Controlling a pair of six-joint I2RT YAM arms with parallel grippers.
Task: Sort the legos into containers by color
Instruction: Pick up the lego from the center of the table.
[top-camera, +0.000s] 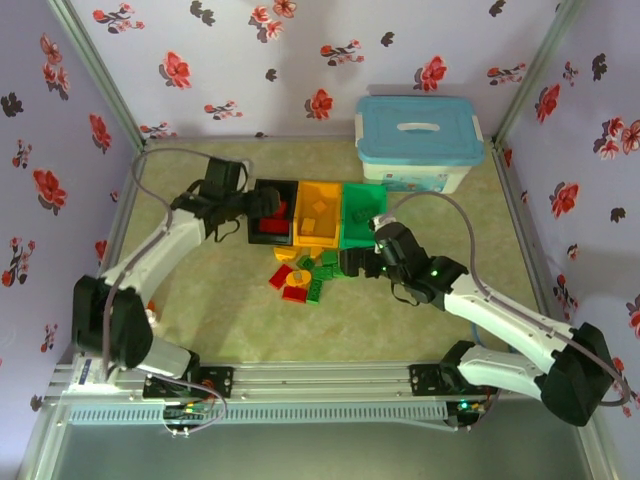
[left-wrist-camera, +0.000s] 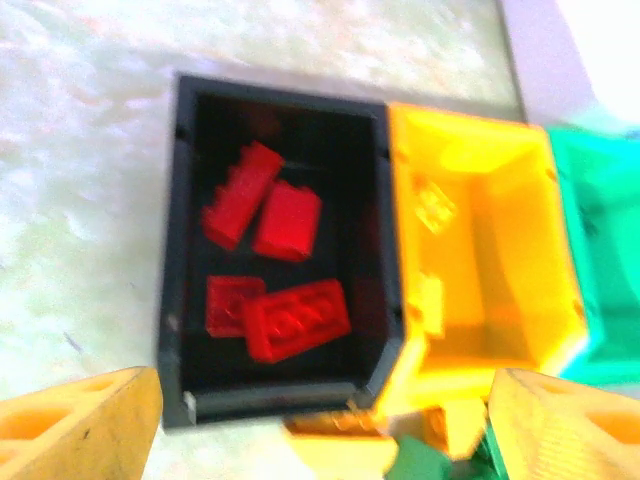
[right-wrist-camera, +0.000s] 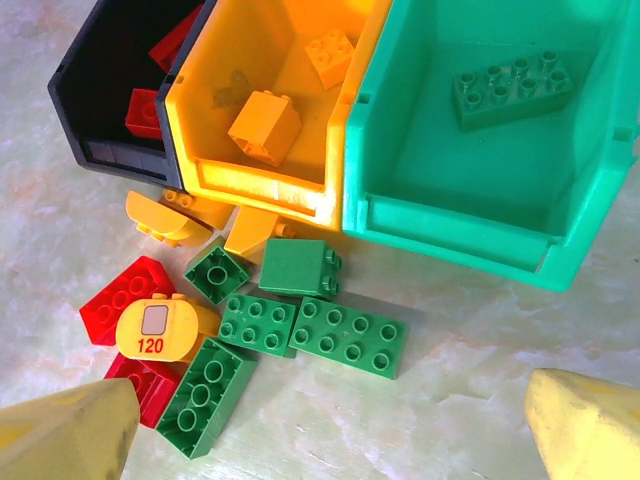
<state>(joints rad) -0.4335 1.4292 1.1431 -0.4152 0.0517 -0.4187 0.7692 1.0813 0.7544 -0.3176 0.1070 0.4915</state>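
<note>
The table (top-camera: 200, 330) is a pale, mottled slab with a stone look. At its far right stands a boxy white tub (top-camera: 418, 140) with a smooth light-blue lid. Three glossy plastic bins touch in a row, each rectangular with a sloped open front: a black bin (left-wrist-camera: 172, 250), an orange bin (right-wrist-camera: 190, 120) and a green bin (right-wrist-camera: 470, 215).

The left gripper (left-wrist-camera: 320, 430) hangs over the black bin, its blunt yellow fingers spread wide with nothing between them. The right gripper (right-wrist-camera: 325, 440) hovers over the loose pile, fingers likewise far apart and empty.

Four red studded bricks (left-wrist-camera: 288, 222) lie in the black bin. Two orange bricks (right-wrist-camera: 265, 127) lie in the orange bin, and one long eight-stud green brick (right-wrist-camera: 512, 88) in the green.

Just in front of the bins, loose on the table, lie flat green bricks (right-wrist-camera: 345, 335), red bricks (right-wrist-camera: 125, 295), curved orange pieces (right-wrist-camera: 165, 220) and a rounded yellow piece (right-wrist-camera: 160, 328) marked 120.
</note>
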